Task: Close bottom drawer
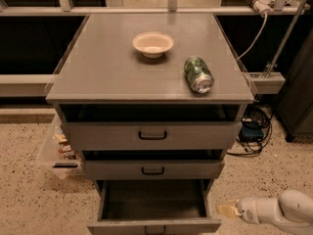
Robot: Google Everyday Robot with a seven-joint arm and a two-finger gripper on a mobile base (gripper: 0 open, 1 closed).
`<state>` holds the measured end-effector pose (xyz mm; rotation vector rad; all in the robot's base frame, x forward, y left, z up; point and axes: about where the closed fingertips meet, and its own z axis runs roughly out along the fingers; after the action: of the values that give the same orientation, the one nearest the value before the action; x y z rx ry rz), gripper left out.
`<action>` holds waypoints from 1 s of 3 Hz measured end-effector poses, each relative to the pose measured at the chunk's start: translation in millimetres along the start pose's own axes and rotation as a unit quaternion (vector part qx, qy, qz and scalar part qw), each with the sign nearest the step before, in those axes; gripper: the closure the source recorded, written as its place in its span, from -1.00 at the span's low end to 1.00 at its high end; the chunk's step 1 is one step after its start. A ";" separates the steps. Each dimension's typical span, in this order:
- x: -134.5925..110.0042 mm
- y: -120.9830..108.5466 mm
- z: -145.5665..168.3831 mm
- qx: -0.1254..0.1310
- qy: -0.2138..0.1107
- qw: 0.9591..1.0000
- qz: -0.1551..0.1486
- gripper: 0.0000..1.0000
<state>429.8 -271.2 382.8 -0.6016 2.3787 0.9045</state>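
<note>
The bottom drawer [153,224] of the grey cabinet is pulled out towards me, its dark empty box showing and its front at the lower edge of the camera view. The mid drawer [153,170] and top drawer [152,135] above it are pushed in, each with a black bar handle. My gripper [226,210], with pale yellowish fingers on a white arm, comes in from the lower right. It sits just right of the open drawer's right side, level with its front corner.
On the cabinet top [98,77] stand a white bowl [153,44] and a green can [198,74] lying on its side. A clear plastic bin [56,151] with snacks sits on the floor at left. Cables [254,131] lie at right.
</note>
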 end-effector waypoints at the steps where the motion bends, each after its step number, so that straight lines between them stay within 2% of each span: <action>1: 27.7 -33.0 37.3 -0.026 -0.007 0.999 0.023 1.00; 2: 56.6 -60.4 72.6 -0.063 -0.005 0.996 0.056 1.00; 3: 82.5 -77.6 96.7 -0.086 0.003 0.992 0.089 1.00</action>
<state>440.2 -273.8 234.3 -0.4608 2.4039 1.1961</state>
